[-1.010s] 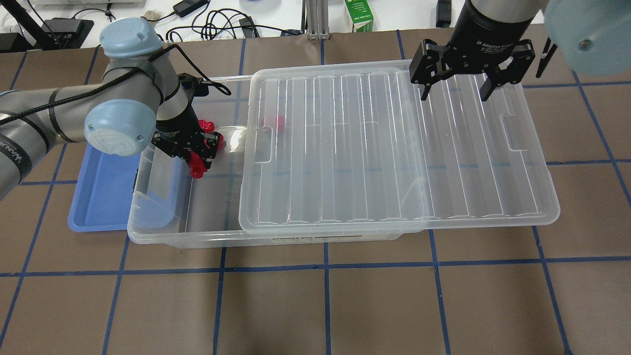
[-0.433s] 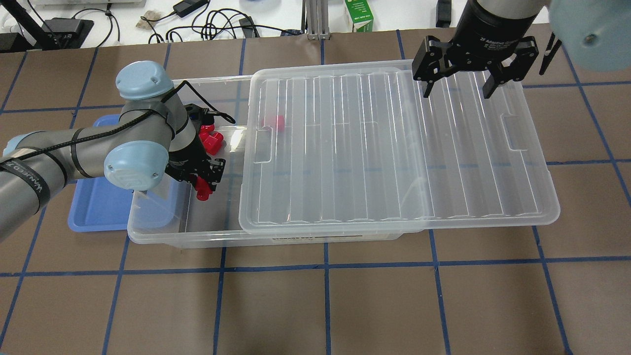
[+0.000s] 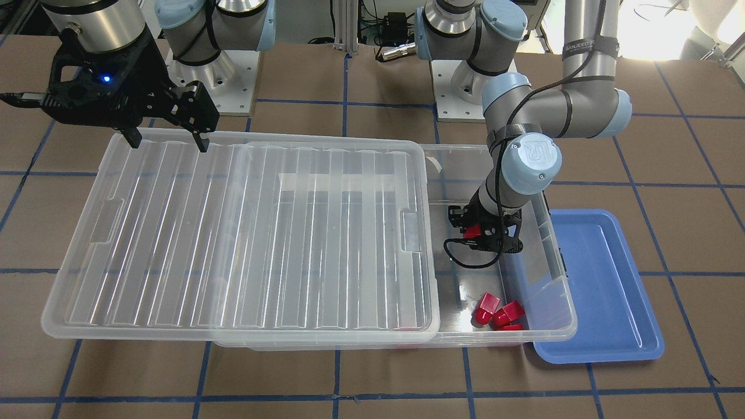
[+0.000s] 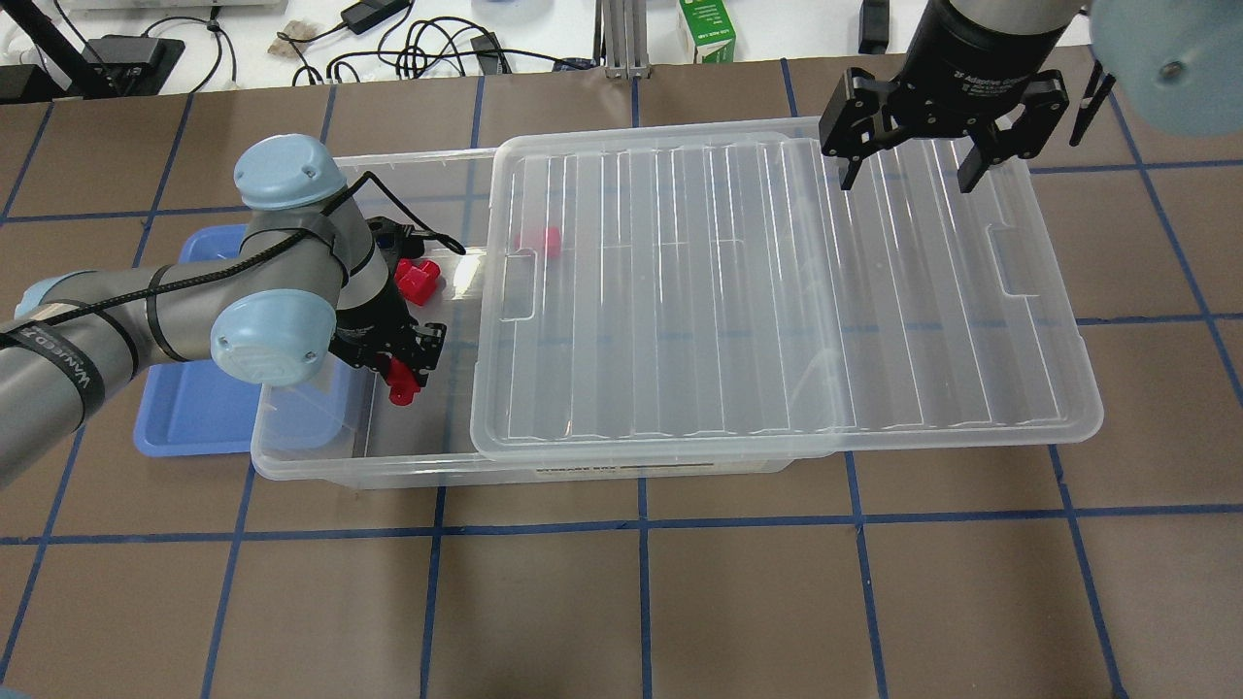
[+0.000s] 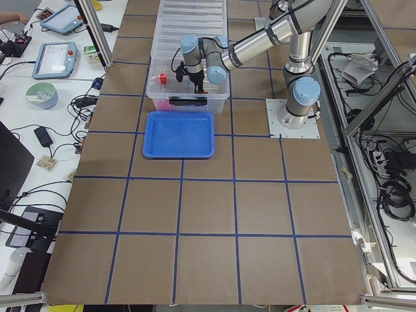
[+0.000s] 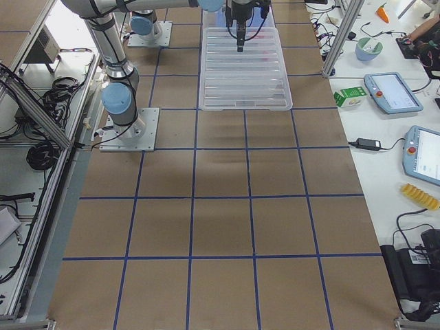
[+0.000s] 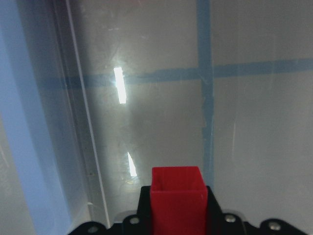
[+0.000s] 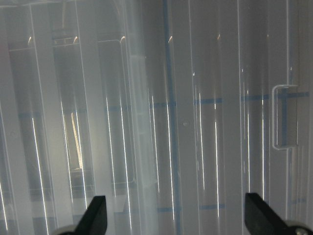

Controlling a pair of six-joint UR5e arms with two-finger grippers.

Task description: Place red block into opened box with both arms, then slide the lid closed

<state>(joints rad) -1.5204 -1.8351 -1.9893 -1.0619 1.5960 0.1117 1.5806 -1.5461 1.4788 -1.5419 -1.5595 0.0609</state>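
Clear plastic is forming the box (image 4: 320,468), whose near long wall is carrying a dark printed strip (image 4: 602,472) too small to read. Just beyond that wall, over the uncovered left end of the box floor, the left gripper (image 4: 398,371) is pinching the red block (image 7: 177,196) between its fingers, with the block pointing downward inside the box. Three loose red pieces (image 4: 416,280) are lying farther in, toward the far long wall, and a fourth is showing through the lid (image 4: 777,291) near its left handle notch. A blue tray (image 4: 184,413) is sitting just beside the box's left short end.

The lid is covering the box's right portion and overhanging its right short end. Above the lid's far right corner the right gripper (image 4: 908,160) is hanging with its claw spread wide and empty.

The step in hand appears to be the release. It will likely go best if the block is brought low over the bare floor, apart from the loose pieces and the lid's edge. The fingers should then part, and the wrist should rise straight clear of the rim before any slide begins.

Legible writing: "2F Adaptive" on the right gripper's body, and "UR" on the left arm's joint cap (image 3: 535,152). The print on the green carton (image 4: 706,31) beyond the table's far edge is unreadable.
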